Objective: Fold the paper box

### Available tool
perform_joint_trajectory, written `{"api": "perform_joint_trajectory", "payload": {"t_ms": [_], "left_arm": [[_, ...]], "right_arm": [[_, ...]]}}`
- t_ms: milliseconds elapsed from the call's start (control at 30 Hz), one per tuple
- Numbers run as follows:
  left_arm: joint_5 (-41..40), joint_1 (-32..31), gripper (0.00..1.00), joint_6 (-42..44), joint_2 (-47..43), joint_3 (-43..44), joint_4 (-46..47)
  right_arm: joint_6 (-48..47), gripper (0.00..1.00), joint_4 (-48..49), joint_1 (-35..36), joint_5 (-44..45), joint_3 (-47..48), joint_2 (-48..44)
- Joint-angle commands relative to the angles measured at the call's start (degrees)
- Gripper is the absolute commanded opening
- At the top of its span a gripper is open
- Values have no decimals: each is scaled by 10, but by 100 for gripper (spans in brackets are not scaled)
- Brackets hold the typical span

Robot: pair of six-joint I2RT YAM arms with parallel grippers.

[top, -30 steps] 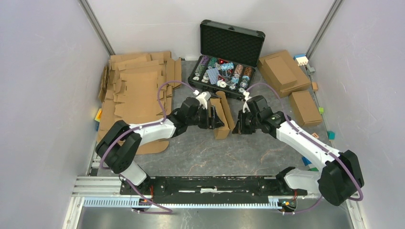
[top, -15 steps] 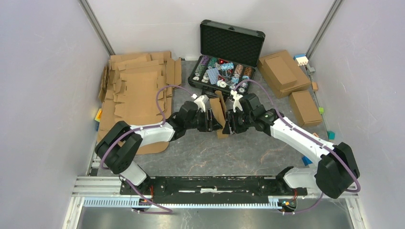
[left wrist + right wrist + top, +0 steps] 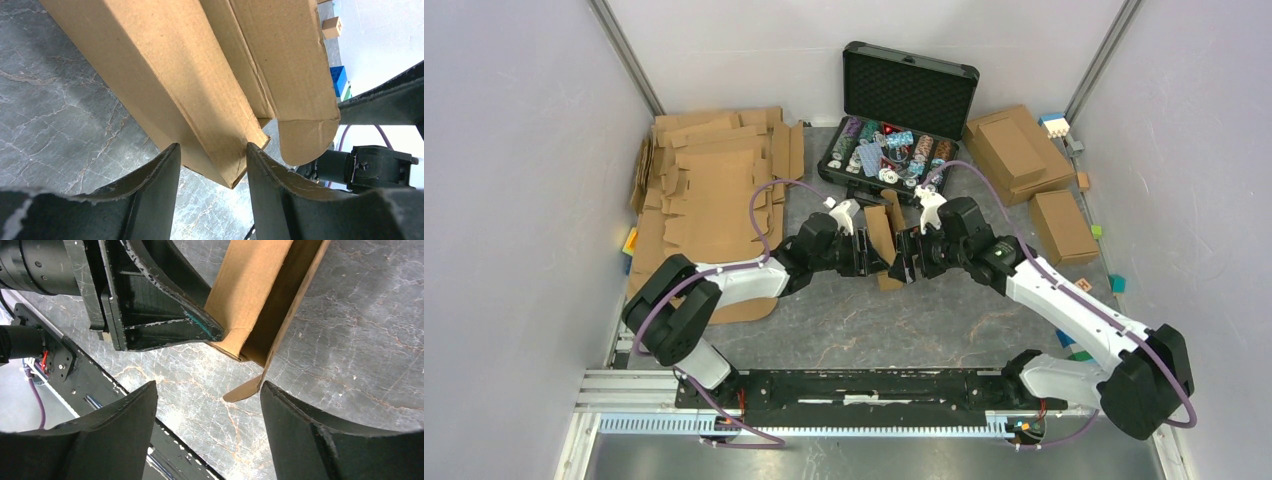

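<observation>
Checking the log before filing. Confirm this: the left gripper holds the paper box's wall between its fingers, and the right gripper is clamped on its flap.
Wrong on the right gripper: it stands open, fingers clear of the paper box, as the right wrist view shows. The left gripper does hold the wall.

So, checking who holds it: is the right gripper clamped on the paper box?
No: the right gripper stands wide open, its fingers clear of the paper box ahead.
</observation>
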Motion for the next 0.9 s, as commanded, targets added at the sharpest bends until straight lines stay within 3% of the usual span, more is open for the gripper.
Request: {"api": "perform_joint_trajectory", "payload": {"t_ms": [0, 200, 300, 733, 867], "left_arm": [[-9, -3, 58, 8, -27, 3, -19], [-6, -3, 58, 17, -25, 13, -33], [3, -3, 58, 18, -19, 20, -36], [22, -3, 57, 28, 3, 37, -29], [27, -4, 57, 14, 6, 31, -4]], "right_arm": [[-29, 84, -7, -4, 32, 6, -22], [-38, 98, 17, -32, 22, -8, -28], [-44, 98, 38, -44, 0, -5, -7], [-35, 73, 136, -32, -122, -19, 52], [-44, 72, 144, -16, -132, -28, 71]]}}
